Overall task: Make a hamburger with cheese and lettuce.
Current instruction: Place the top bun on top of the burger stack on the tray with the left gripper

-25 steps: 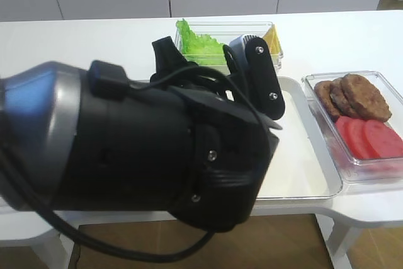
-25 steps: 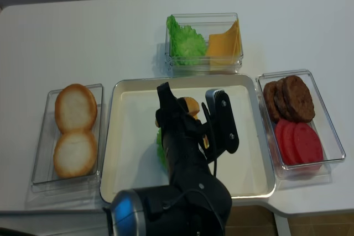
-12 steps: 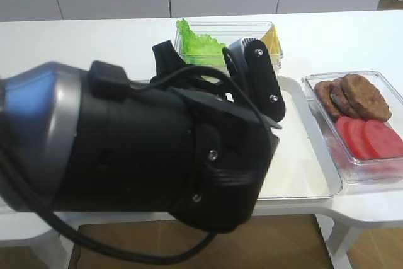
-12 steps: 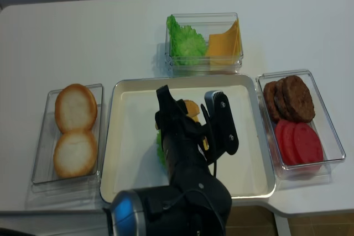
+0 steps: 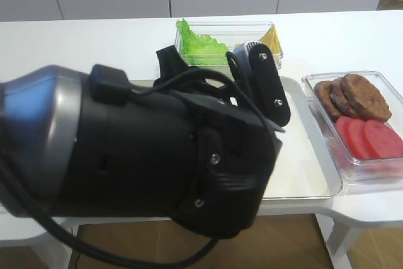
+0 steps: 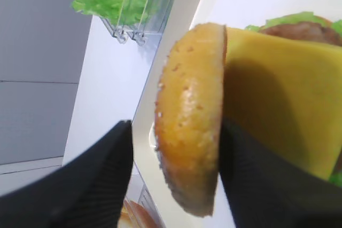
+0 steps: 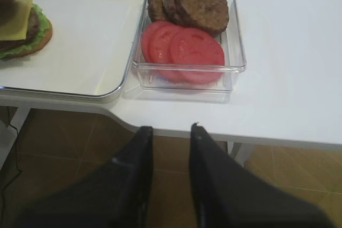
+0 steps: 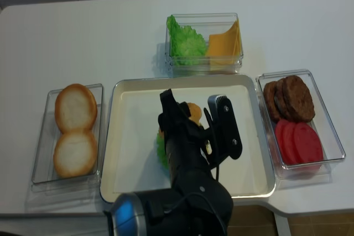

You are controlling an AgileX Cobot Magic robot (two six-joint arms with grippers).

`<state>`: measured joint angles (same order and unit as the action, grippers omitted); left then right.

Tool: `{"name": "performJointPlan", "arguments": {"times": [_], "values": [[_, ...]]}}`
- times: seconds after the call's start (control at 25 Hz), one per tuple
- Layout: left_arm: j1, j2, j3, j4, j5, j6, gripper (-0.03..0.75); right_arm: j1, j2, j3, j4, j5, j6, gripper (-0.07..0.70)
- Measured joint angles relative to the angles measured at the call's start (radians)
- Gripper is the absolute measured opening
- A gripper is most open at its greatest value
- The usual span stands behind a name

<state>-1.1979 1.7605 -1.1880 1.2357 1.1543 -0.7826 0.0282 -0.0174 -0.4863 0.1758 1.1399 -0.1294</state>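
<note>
one hamburger (image 7: 18,28) sits on the tray (image 8: 127,158), lettuce (image 7: 40,34) under the patty, one cheese (image 6: 283,105) square on top. the bun top (image 6: 189,116) stands between the left gripper (image 6: 173,177) fingers, which flank it slightly apart (can't tell if they still pinch it). that arm reaches forward over the tray. the right gripper (image 7: 170,148) hangs off the table edge, jaws partly open, empty. two bun halves (image 8: 74,128), three loose patties (image 8: 287,99), three tomato slices (image 8: 298,142).

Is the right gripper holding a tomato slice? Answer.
No: the right gripper hangs partly open out past the table edge, apart from the tomato slices.
</note>
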Motion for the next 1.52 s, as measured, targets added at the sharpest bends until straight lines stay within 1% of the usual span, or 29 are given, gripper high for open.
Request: {"name": "performJointPlan", "arguments": {"times": [0.2,0.36,0.56,0.92,1.12,1.32,1.52], "values": [[-0.009,0.000,0.000,-0.001,-0.002,0.000,0.395,0.000,0.000,0.000,0.000,0.000,0.000,0.193],[-0.017,0.000,0.000,-0.001,-0.028,0.000,0.397,0.000,0.000,0.000,0.000,0.000,0.000,0.193],[-0.017,0.000,0.000,-0.003,-0.030,0.000,0.398,0.000,0.000,0.000,0.000,0.000,0.000,0.193],[-0.017,0.000,0.000,-0.050,-0.049,0.000,0.431,0.000,0.000,0.000,0.000,0.002,0.000,0.193],[-0.017,0.000,0.000,-0.056,-0.051,0.000,0.437,0.000,0.000,0.000,0.000,0.002,0.000,0.193],[-0.017,0.000,0.000,-0.083,-0.070,0.000,0.437,0.000,0.000,0.000,0.000,0.002,0.000,0.193],[-0.017,0.000,0.000,-0.087,-0.074,0.000,0.458,0.000,0.000,0.000,0.000,0.002,0.000,0.193]]}}
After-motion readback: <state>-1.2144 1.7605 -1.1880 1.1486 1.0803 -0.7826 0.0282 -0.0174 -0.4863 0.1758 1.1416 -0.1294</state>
